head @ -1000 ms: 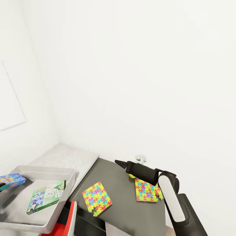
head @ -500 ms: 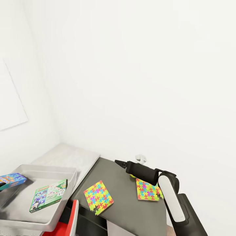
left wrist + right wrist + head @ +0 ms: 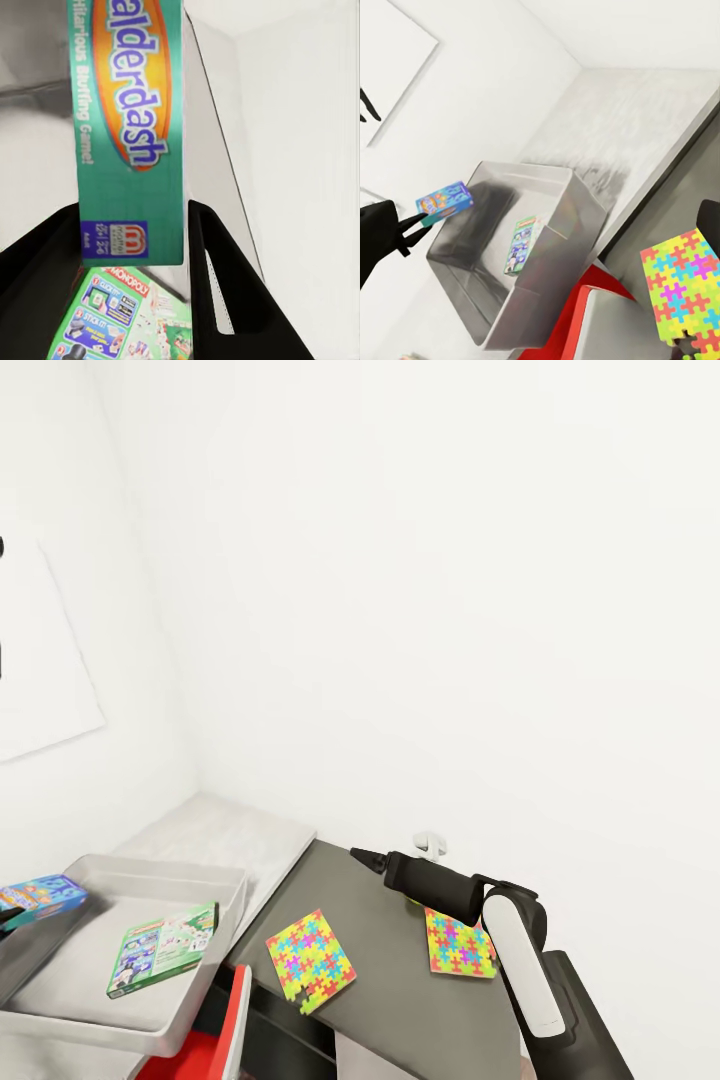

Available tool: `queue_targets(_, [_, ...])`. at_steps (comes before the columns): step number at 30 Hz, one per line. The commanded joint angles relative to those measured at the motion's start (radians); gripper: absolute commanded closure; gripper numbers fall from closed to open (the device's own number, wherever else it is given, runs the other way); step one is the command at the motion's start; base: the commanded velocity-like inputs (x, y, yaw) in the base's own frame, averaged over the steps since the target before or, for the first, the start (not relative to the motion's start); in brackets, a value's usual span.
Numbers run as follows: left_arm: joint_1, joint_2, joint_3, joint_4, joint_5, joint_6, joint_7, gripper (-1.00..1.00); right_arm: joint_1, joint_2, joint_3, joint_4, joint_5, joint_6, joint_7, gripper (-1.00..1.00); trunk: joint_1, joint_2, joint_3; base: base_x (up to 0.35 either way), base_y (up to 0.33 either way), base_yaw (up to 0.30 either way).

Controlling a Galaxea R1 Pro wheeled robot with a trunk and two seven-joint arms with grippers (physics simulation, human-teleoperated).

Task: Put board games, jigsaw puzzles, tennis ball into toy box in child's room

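The light grey toy box [image 3: 205,880] sits at the lower left, beside the dark table [image 3: 380,980]. A green board game [image 3: 165,948] lies flat inside it. My left gripper [image 3: 406,229] is shut on a blue-teal board game [image 3: 42,893], holding it over the bin's far-left end; the left wrist view shows its teal cover [image 3: 131,135] between the fingers [image 3: 217,285]. Two jigsaw puzzles [image 3: 310,960] [image 3: 460,945] lie on the table. A sliver of the tennis ball [image 3: 409,902] peeks from under my right forearm. My right gripper [image 3: 365,857] hovers over the table's back edge with nothing in it.
A red piece of furniture [image 3: 215,1040] stands low between toy box and table. A pale flat surface [image 3: 230,835] fills the corner behind them. White walls close in at the back and left, with a white picture panel [image 3: 45,660] on the left wall.
The whole view has swung, so toy box, table and puzzles sit slightly further right in the picture. The held board game stays over the bin's left end. The right arm looks unmoved.
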Motion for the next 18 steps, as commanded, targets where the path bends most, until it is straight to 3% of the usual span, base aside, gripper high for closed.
queue_targets(1, [-0.002, 0.000, 0.005, 0.000, -0.006, 0.007, -0.009, 1.00, -0.001, 0.001, -0.001, 0.000, 0.008, 0.004, 0.008, -1.00, 0.001, -0.002, -0.002, 0.000, 0.000, 0.004])
queue_targets(13, [-0.002, 0.000, -0.002, -0.005, -0.007, 0.031, -0.034, 1.00, -0.001, 0.001, -0.001, 0.000, 0.008, 0.004, 0.008, -1.00, 0.001, -0.002, -0.002, 0.000, 0.000, 0.001])
queue_targets(18, [-0.003, -0.001, -0.034, -0.006, -0.007, 0.058, -0.059, 1.00, -0.001, 0.001, 0.000, 0.000, 0.008, 0.004, 0.008, -1.00, 0.001, -0.002, -0.002, 0.000, 0.000, 0.000])
